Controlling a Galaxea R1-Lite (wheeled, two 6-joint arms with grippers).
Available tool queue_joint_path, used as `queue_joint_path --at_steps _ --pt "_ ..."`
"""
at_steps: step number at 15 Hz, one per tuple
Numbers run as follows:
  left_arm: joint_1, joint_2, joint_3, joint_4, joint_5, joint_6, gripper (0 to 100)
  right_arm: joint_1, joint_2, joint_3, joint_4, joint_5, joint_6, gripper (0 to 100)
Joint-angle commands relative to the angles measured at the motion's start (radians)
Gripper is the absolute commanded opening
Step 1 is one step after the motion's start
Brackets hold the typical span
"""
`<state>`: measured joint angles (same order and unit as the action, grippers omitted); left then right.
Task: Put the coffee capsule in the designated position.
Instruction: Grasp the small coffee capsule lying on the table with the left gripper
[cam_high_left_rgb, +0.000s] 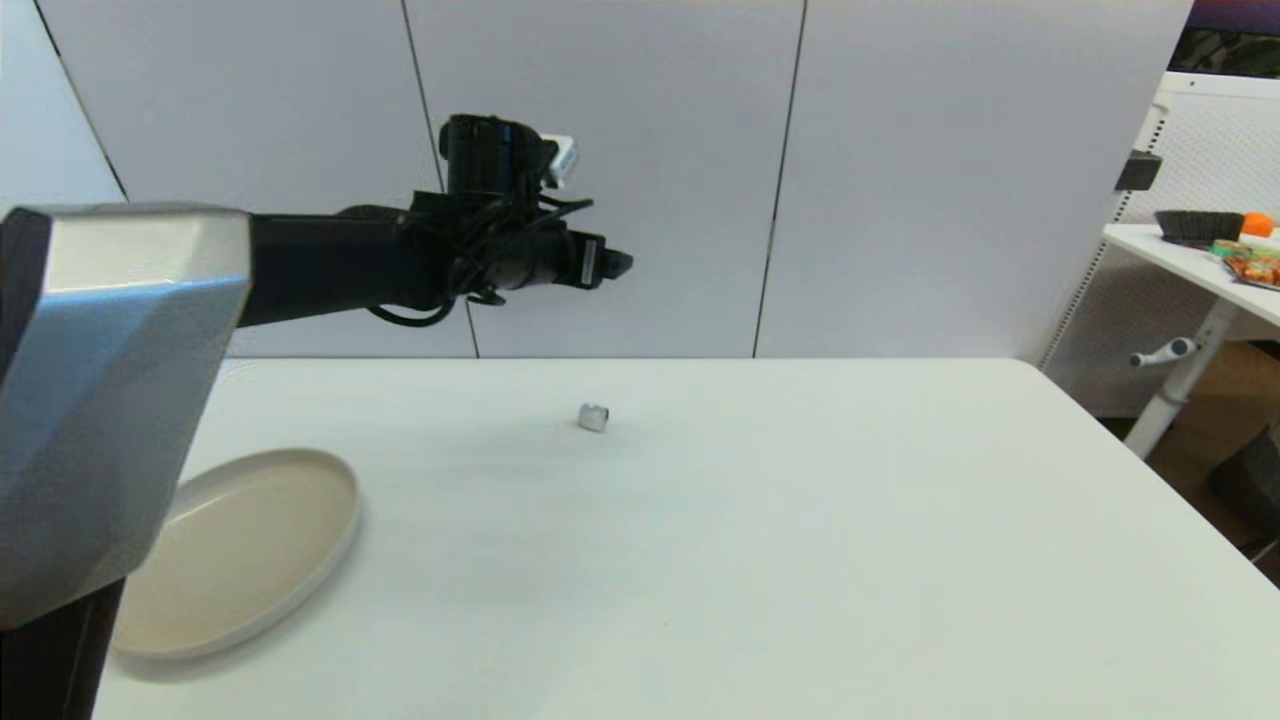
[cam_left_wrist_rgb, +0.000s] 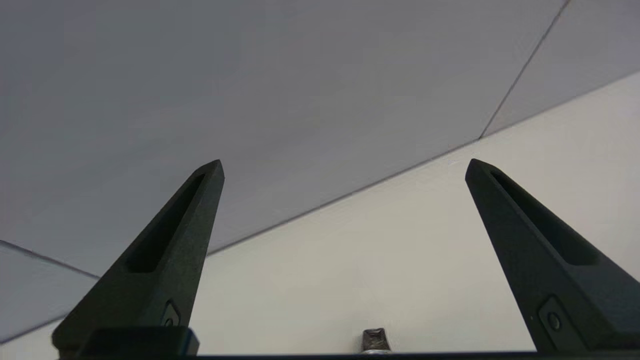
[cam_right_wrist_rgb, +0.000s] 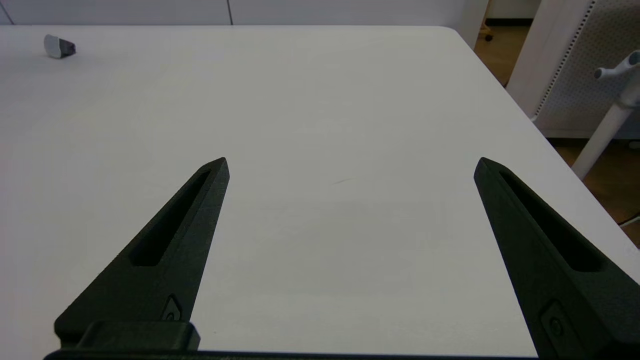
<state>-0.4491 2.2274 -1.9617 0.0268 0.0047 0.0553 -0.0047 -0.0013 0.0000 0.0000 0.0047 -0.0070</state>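
My left hand (cam_left_wrist_rgb: 344, 167) is spread wide with nothing between its fingers (cam_left_wrist_rgb: 175, 235). In the head view the left arm reaches out level, high above the white surface (cam_high_left_rgb: 800, 520), with the hand (cam_high_left_rgb: 612, 264) against the grey wall panels (cam_high_left_rgb: 900, 170); it touches nothing. The coffee capsule (cam_high_left_rgb: 594, 417) lies on its side on the surface, below and slightly short of that hand, well apart from it. In the left wrist view the capsule (cam_left_wrist_rgb: 375, 341) only just peeks in at the edge of the frame, between the fingers' bases.

My right hand (cam_right_wrist_rgb: 351, 162) is also fully spread and empty, held low over the near right part of the surface; from there I see the capsule (cam_right_wrist_rgb: 59, 46) far off, foil face turned sideways.

A cream plate (cam_high_left_rgb: 250, 545) sits at the surface's left, partly hidden by my left arm's silver housing (cam_high_left_rgb: 110, 380). Nothing lies between capsule and plate. A side table (cam_high_left_rgb: 1200, 250) with a dark basket stands at the far right. I can read no writing anywhere.
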Motion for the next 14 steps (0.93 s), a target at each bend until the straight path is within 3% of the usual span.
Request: queue_joint_path --at_steps 1,14 --pt "-0.017 0.083 -0.011 0.09 0.0 0.003 100 0.0 0.001 0.0 0.0 0.0 -0.001 100" --pt "-0.017 0.11 -0.011 0.397 0.0 -0.003 100 0.0 0.001 0.0 0.0 0.0 -0.001 100"
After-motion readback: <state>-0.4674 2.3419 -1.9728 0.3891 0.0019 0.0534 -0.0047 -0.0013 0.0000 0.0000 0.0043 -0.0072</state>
